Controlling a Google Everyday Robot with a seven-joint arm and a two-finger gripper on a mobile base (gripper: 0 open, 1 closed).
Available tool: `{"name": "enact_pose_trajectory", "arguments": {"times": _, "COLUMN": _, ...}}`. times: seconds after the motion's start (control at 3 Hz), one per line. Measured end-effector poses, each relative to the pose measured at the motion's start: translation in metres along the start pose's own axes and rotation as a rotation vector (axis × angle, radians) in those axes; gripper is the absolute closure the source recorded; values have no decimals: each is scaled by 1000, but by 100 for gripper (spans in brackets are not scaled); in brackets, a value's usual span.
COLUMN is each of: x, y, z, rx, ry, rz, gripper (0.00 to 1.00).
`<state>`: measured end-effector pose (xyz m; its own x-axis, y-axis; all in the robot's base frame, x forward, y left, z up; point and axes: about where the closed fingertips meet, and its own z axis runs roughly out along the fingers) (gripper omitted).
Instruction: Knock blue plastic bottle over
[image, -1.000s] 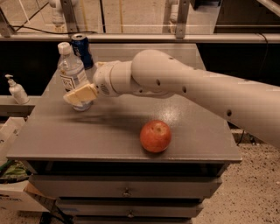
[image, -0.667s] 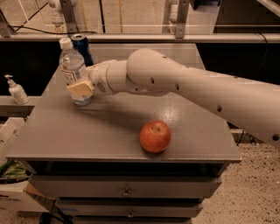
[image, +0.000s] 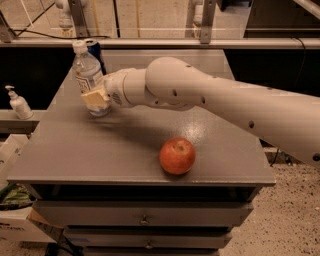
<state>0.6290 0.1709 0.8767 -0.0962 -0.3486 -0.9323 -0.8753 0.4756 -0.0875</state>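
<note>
Blue plastic bottle (image: 87, 75) (clear w/ faint blue tint, white screw cap, white label w/ dark print) stands roughly upright on the far-left part of the flat grey table (image: 100, 160), not knocked over.

Near to far: two grey drawers (image: 145, 215) w/ small knobs sit under the table's front edge. On the tabletop, nearest the front & right of centre, lies a round red-orange apple (image: 177, 156), well apart from everything else.

Further back, a thick white robot arm (image: 225, 105) comes in from the right of view & reaches across the table. Its cream-coloured claw (image: 95, 97) is at the bottle's lower half, touching it from the front/right side & covering part of the label. Can't tell if the claw is released or clenched, or if it grips the bottle or only presses on it.

Just behind the bottle, partly hidden by it, stands a dark blue soda can (image: 95, 50), shorter than the bottle. Off the table to the left, on a lower ledge, is a small white pump bottle (image: 19, 102). A horizontal metal rail (image: 175, 43) runs along the back.
</note>
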Motion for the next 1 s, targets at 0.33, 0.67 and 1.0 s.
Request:
{"name": "enact_pose_trajectory", "arguments": {"times": 0.33, "x": -1, "y": -15, "z": -26, "rx": 54, "ry": 10, "rz": 5, "gripper": 100}}
{"name": "enact_pose_trajectory", "arguments": {"times": 0.67, "x": -8, "y": -35, "z": -66, "rx": 119, "ry": 28, "rz": -9, "gripper": 100}}
{"name": "enact_pose_trajectory", "arguments": {"times": 1.0, "x": -11, "y": -48, "z": -101, "rx": 159, "ry": 104, "rz": -43, "gripper": 100}}
